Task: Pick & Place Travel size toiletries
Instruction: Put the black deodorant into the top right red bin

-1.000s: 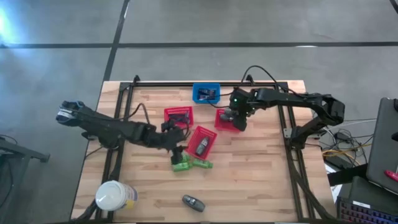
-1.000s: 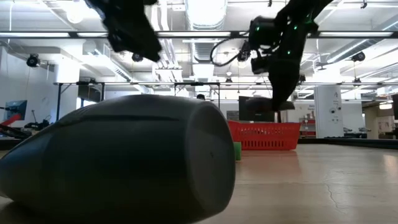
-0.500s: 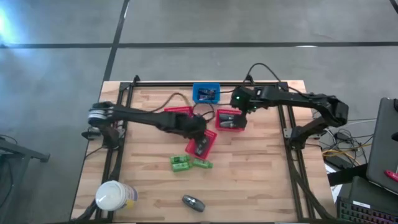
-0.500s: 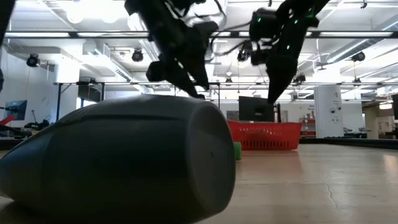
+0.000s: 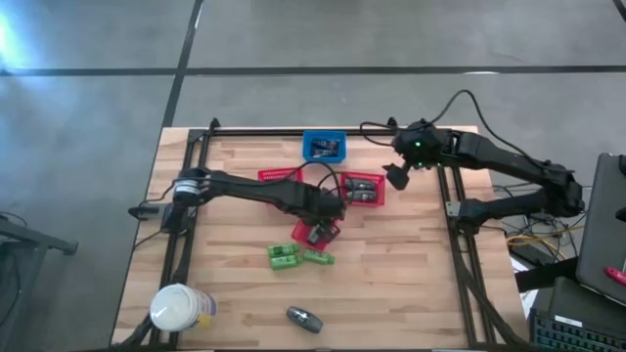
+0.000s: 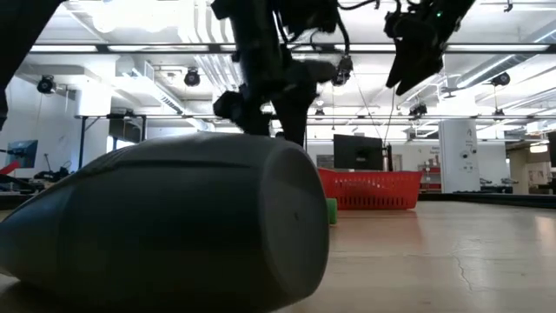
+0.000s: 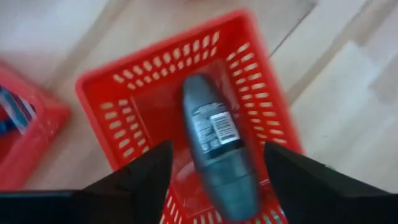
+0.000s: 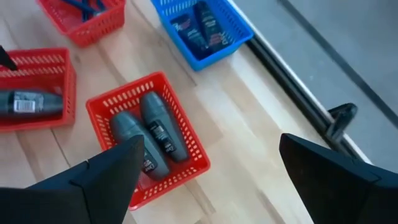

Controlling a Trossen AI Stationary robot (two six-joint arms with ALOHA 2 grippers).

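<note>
- A wooden table [image 5: 391, 284] carries the whole scene, seen from above, with both dark arms reaching in over it.
- A big white-topped round container [image 5: 179, 307] stands near the table's front left corner.
- Three red mesh baskets sit mid-table: one [image 8: 148, 140] holds two grey oval bottles [image 8: 163, 132] side by side, another [image 7: 186, 99] holds a single grey bottle [image 7: 214, 143], and the third [image 5: 279, 177] lies under the left arm.
- A blue basket [image 8: 208, 28] near the table's back edge holds dark flat packets [image 8: 205, 25].
- The left gripper [image 5: 328, 210] hangs just above the single-bottle basket, fingers [image 7: 140, 180] apart, gripping nothing.
- The right gripper [image 5: 398, 177] hovers beside the two-bottle basket, fingers [image 8: 106, 174] spread wide and empty.
- Three bright green pieces [image 5: 298, 256] lie together on the bare wood.
- A fourth grey bottle [image 5: 304, 317] lies alone near the front edge.
</note>
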